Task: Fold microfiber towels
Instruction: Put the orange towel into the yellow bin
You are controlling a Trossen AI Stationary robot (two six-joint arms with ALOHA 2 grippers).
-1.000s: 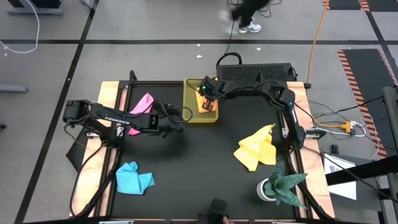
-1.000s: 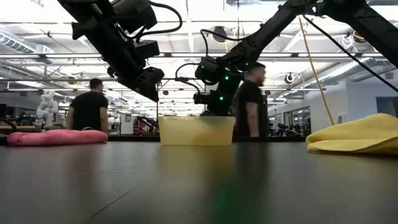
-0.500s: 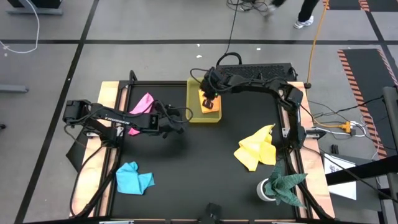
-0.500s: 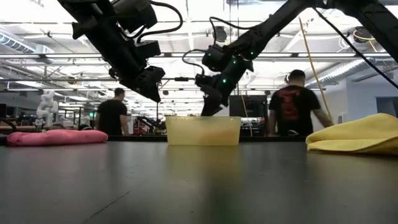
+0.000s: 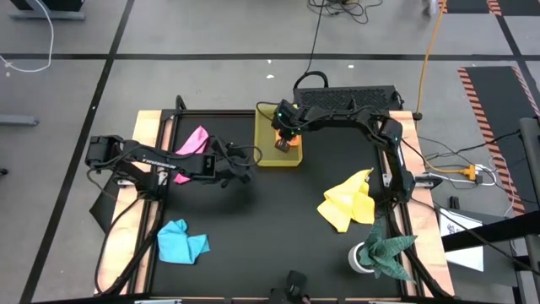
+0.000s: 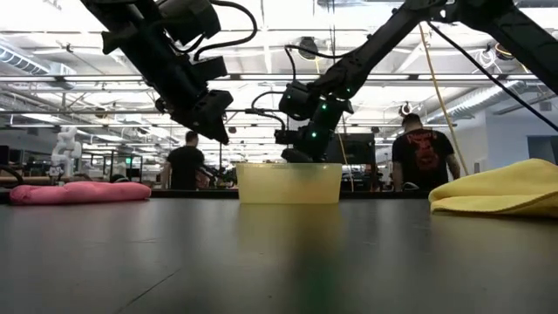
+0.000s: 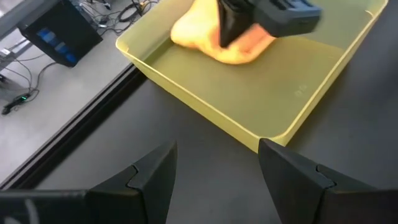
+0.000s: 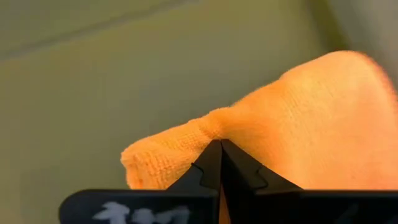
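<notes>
An orange towel (image 7: 208,38) lies bunched on the floor of the yellow tray (image 5: 263,157), toward the tray's far end. My right gripper (image 8: 219,149) reaches down into the tray and is shut on this towel. My left gripper (image 7: 214,168) hangs open above the black mat, left of the tray, with nothing between its fingers. Away from both grippers, three more towels lie on the mat. The pink one (image 5: 194,140) is at far left, the yellow one (image 5: 348,203) at right and the light blue one (image 5: 180,242) at near left. My right gripper pinches a raised pucker of the orange towel (image 8: 198,132) between its two fingertips. The fingers come from above, slanting down from the table's right side. The rest of the towel lies slack on the tray floor. How many layers are in the pinch, I cannot tell.
A dark green plant (image 5: 390,251) sits in a white pot at the near right corner. People stand in the room beyond the table's far edge. Bare black mat lies between the tray, the yellow towel and the blue towel.
My right gripper has risen and tipped above the tray, then come back down onto the orange towel, staying shut throughout. The yellow tray has slid a little toward the table's right edge.
</notes>
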